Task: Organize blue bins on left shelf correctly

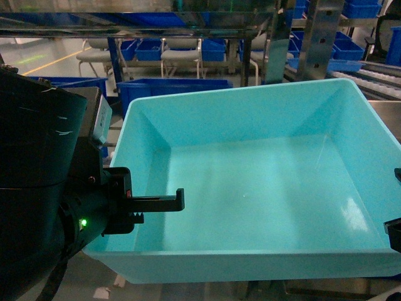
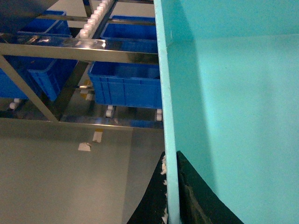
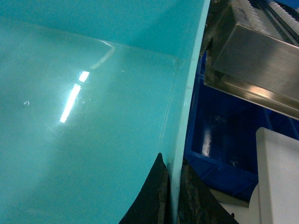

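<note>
Head view shows a light turquoise tub (image 1: 250, 182) filling most of the frame, held up in front of the robot with its open side upward and nothing inside it. On the left, the left gripper (image 1: 156, 202) reaches over the tub's left rim, one black finger (image 1: 160, 200) lying inside above the tub floor. At the far right edge only a small black part of the right gripper (image 1: 395, 229) shows, at the tub's right wall. Left wrist view looks along the tub's left wall (image 2: 170, 116): the thin rim stands between the two black fingers (image 2: 196, 196), one inside and one outside, so the left gripper (image 2: 174, 205) is clamped narrow on that wall. Right wrist view shows the same on the other side: the right gripper (image 3: 172, 196) pinches the right wall (image 3: 184, 116) between its dark pads (image 3: 149, 196). Beyond and below the tub stand dark blue ribbed crates (image 2: 126, 86) on a steel rack (image 2: 79, 44) with white rollers (image 2: 96, 14). More dark blue crates (image 1: 172, 91) sit on the far side in the head view, and a roller track (image 1: 376, 78) runs at the far right. A steel beam (image 3: 257, 65) passes close to the tub's right side, with a blue crate (image 3: 224, 140) beneath it.
</note>
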Available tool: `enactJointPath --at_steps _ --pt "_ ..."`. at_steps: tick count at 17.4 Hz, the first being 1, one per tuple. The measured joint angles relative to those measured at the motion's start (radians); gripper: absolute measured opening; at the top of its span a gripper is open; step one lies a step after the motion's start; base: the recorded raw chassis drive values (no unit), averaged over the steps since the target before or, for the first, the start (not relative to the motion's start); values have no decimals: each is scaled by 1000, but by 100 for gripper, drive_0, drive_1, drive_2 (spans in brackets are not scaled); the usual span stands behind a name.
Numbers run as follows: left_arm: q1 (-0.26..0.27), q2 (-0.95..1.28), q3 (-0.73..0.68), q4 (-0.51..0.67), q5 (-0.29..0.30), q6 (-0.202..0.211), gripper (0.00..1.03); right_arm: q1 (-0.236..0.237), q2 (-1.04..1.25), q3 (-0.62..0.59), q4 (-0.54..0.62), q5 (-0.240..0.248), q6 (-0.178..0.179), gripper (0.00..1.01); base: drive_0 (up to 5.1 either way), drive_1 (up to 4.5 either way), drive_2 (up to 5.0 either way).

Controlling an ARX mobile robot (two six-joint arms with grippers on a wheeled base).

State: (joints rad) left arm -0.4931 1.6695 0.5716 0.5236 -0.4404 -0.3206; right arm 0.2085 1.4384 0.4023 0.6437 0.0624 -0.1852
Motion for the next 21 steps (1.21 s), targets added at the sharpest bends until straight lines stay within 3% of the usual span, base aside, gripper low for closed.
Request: enactJointPath --at_steps 21 --pt "4 0 -2 -3 -3 0 2 1 0 0 -3 0 0 3 -346 470 -127"
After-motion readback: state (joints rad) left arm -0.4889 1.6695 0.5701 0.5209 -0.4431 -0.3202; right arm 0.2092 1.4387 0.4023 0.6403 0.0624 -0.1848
